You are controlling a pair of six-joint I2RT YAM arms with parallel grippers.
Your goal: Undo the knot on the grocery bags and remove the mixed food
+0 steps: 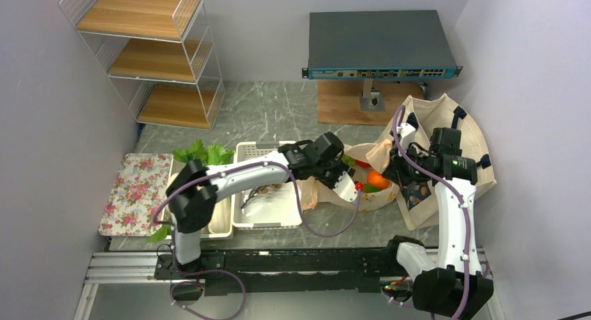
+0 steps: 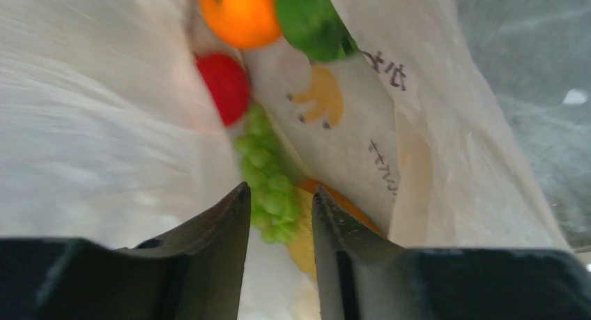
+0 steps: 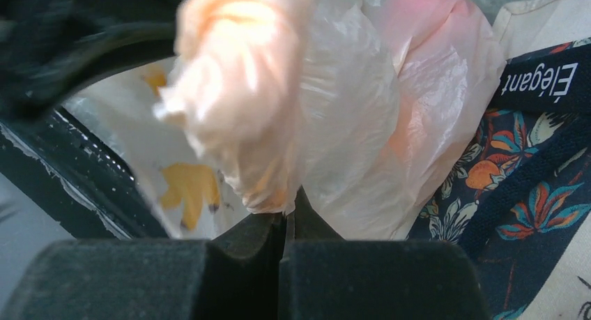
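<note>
1. You are looking at the thin peach-beige plastic bag (image 1: 376, 153) lying on the grey marbled tabletop (image 1: 279, 114). It is sitting between two white trays and the cream canvas tote with navy straps (image 1: 477, 139).
2. The bag's mouth is gaping toward the left arm, so the knot is reading as undone. A bunched wad of film (image 3: 230, 90) is hanging over the right end effector (image 3: 286, 215), and you cannot tell whether any twist is left in it.
3. The right end effector is pinching fully closed on the bag's film, probably propping the mouth open.
4. The left end effector (image 2: 281, 189) is reaching inside the bag. Its fingers are standing narrowly apart with the bunch of green grapes (image 2: 268, 187) in the gap, and no firm pinch is showing.
5. Waiting inside the bag are the round red apple (image 2: 223, 86), the orange (image 2: 240, 13) and a smooth green item (image 2: 310, 20).
6. Already out: the leafy green cabbage (image 1: 202, 153) is sitting in the left white plastic tray (image 1: 219, 231). The second white tray (image 1: 268, 224) is holding things the arm is hiding.
7. Judgement: the unloading is partway done, and the tote's contents are not showing.
8. Surroundings: a floral-print tray (image 1: 136, 187) is lying at the far left. A white wire rack with wooden shelves (image 1: 150, 48) and a dark network switch on a stand (image 1: 380, 44) are standing at the back. Pale walls (image 1: 265, 27) are closing in on three sides.
</note>
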